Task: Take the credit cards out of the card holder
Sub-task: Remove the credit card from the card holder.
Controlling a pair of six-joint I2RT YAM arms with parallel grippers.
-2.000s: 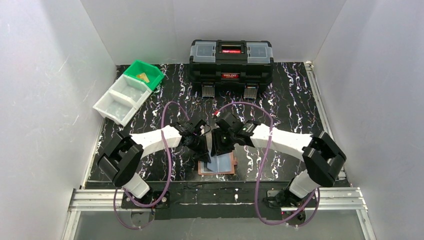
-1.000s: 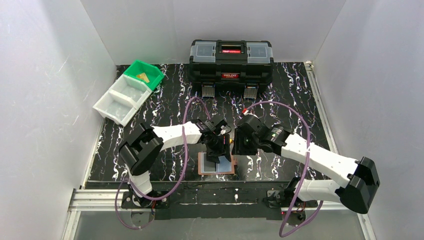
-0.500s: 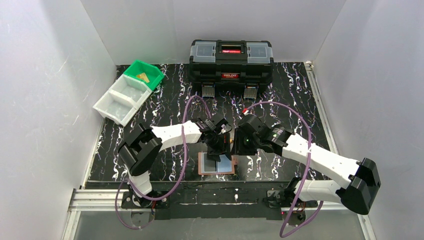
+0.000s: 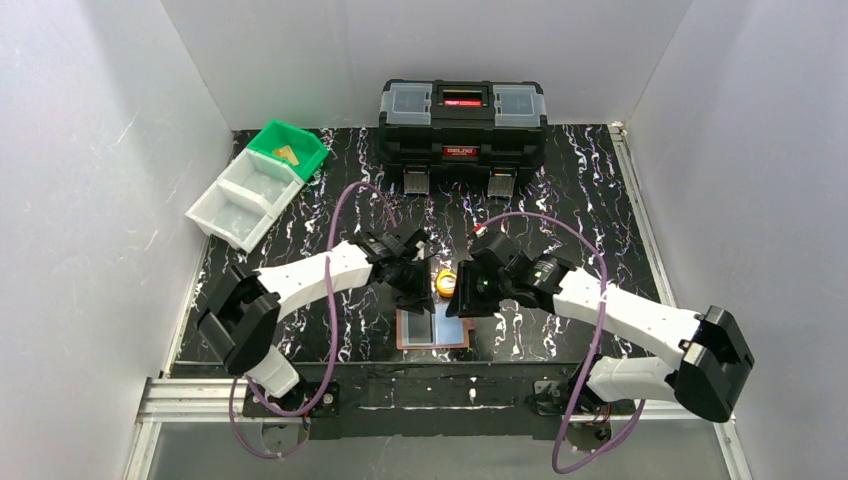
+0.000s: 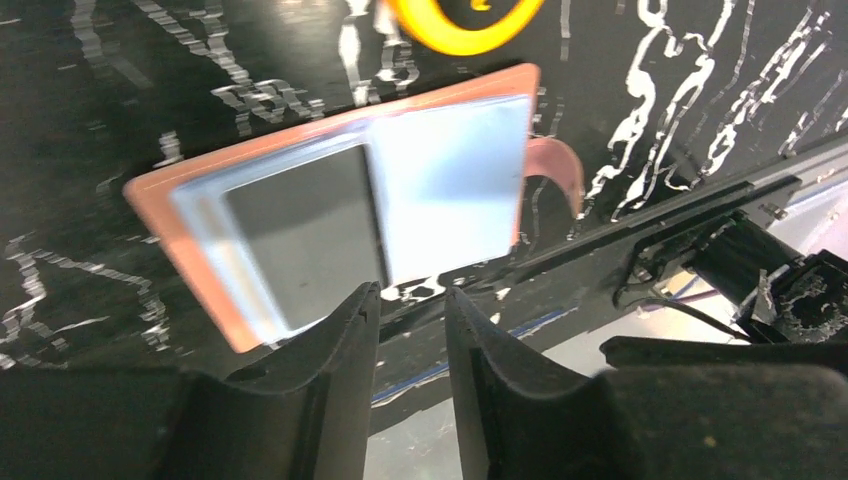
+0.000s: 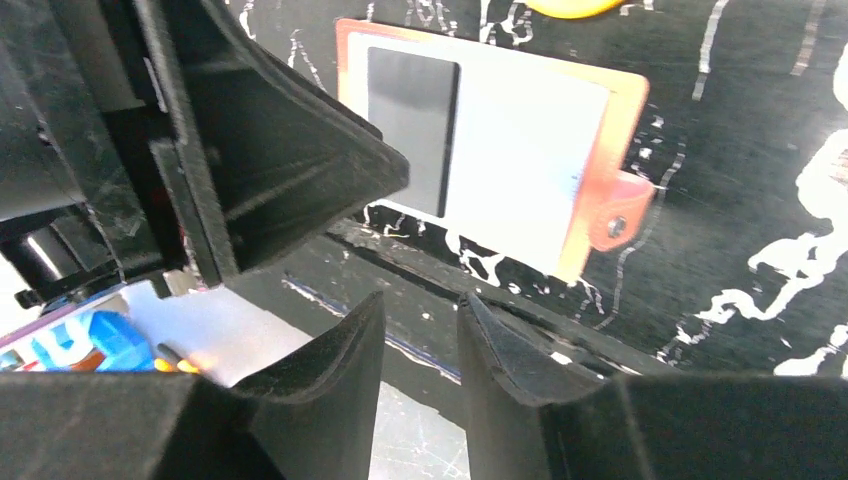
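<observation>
Open card holder (image 4: 452,328) lies near left gripper (image 5: 410,292) and right gripper (image 6: 422,298), both slightly parted, apparently empty

The round yellow tape measure (image 5: 468,12) is cut off by the top edge in both wrist views. From above, the left gripper (image 4: 420,297) and the right gripper (image 4: 459,303) cover the far edge of the tan leather card holder (image 4: 432,334). The yellowish bit (image 4: 288,153) in the green plastic bin (image 4: 303,141) is too small to name.
</observation>
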